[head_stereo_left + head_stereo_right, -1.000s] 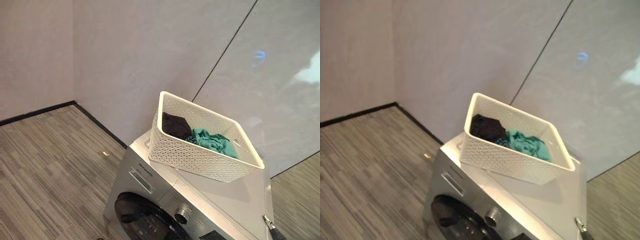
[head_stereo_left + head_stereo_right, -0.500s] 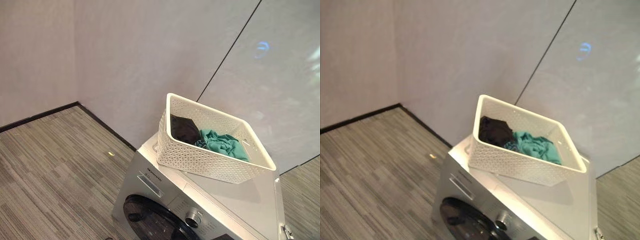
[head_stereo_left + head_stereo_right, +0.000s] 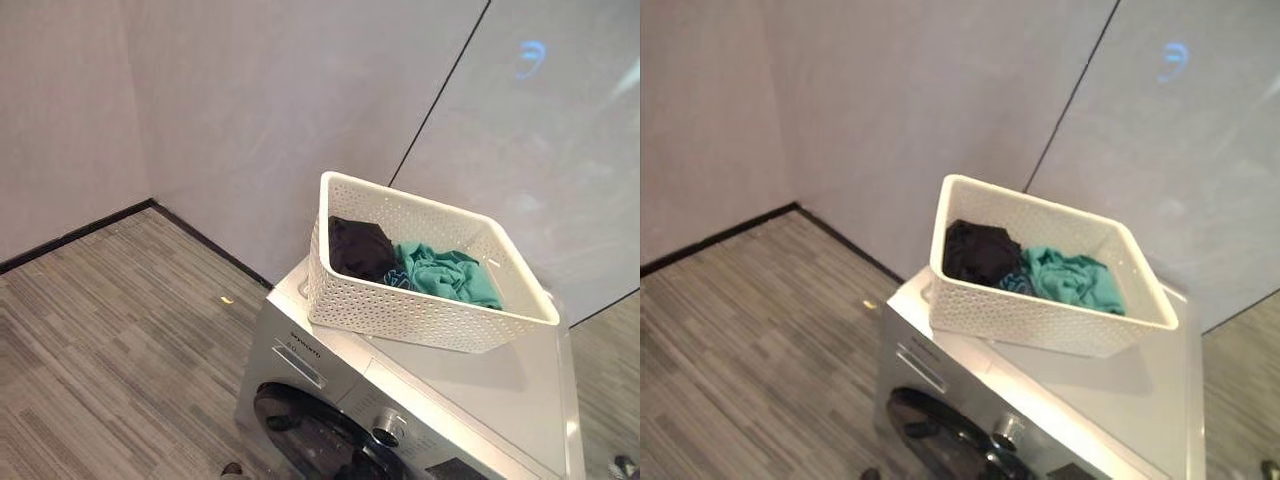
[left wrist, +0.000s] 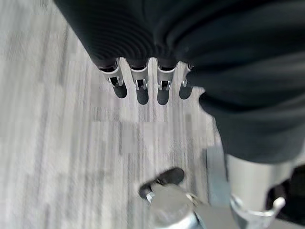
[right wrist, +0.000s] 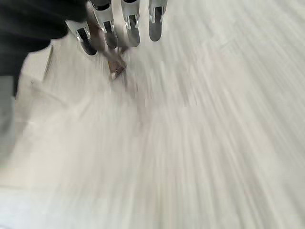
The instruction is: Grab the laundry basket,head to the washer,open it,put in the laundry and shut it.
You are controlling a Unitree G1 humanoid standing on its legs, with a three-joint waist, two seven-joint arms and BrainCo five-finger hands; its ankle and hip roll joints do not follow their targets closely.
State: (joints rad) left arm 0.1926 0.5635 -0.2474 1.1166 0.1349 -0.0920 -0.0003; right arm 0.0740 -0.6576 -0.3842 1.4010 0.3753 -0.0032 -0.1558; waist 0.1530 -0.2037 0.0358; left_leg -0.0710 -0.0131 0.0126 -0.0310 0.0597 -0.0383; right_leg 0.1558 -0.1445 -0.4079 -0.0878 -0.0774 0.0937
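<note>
bare test room | washer [image 3: 400,400] | plain panel walls [image 3: 250,120] | plank floor [image 3: 110,330]
</note>
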